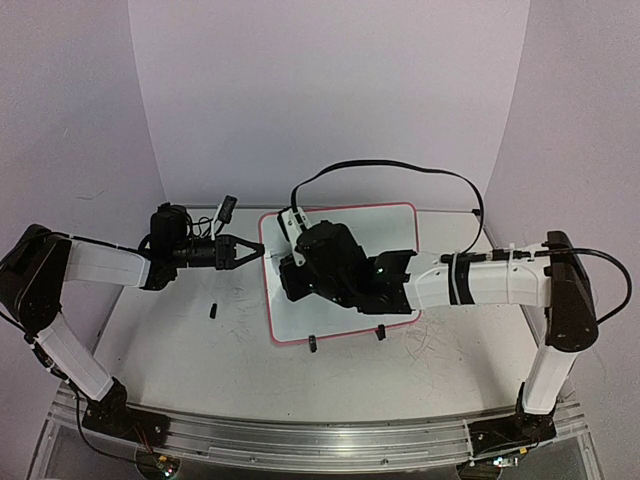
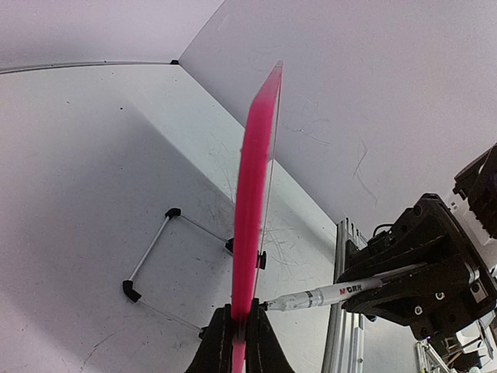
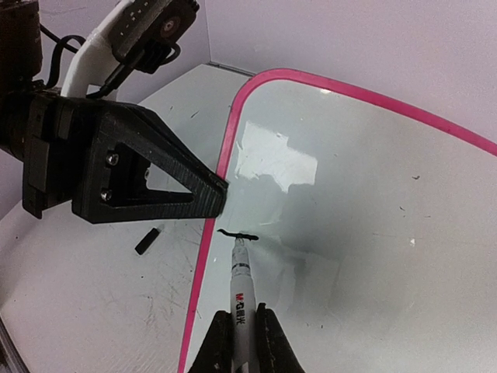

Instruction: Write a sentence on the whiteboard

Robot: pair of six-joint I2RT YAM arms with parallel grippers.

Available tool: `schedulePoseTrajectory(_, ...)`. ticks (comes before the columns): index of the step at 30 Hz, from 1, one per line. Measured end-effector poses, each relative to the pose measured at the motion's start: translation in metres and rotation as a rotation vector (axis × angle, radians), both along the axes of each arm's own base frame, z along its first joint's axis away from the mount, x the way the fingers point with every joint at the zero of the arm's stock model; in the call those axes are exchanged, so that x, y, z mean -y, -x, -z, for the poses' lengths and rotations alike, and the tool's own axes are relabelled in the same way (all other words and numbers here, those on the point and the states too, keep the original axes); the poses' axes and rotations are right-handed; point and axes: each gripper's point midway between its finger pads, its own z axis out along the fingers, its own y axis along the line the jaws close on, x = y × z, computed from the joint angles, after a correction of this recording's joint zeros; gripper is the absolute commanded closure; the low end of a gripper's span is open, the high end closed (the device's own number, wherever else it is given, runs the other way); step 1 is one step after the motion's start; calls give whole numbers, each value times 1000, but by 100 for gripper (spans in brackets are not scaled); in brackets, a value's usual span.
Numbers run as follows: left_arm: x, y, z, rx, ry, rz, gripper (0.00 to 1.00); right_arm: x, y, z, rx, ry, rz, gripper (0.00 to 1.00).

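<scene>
My L gripper (image 1: 255, 252) clamped on left rim of whiteboard (image 1: 385, 232), board on table (image 1: 180, 345) btwn my arms, R gripper (image 3: 242, 330) pinching marker (image 3: 241, 284) w/ tip just inside that rim, one short stroke (image 3: 237, 234) down; risk: excess tip pressure pivots board in L grip, text smears or skips.

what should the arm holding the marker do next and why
Probably drag the white marker pen, gripped in the shut right end effector, away from the left rim across the pink-rimmed white rectangular whiteboard, tip pressed. Only a short black stroke sits by that rim, the rest looks bare, and the left end effector clamps the rim, steadying it.
</scene>
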Motion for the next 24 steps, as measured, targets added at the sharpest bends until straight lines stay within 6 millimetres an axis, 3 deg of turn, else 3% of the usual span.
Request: schedulePoseTrajectory(24, 0, 0, 0, 0, 0, 0, 100, 0, -1, 2, -17, -2, 13, 100)
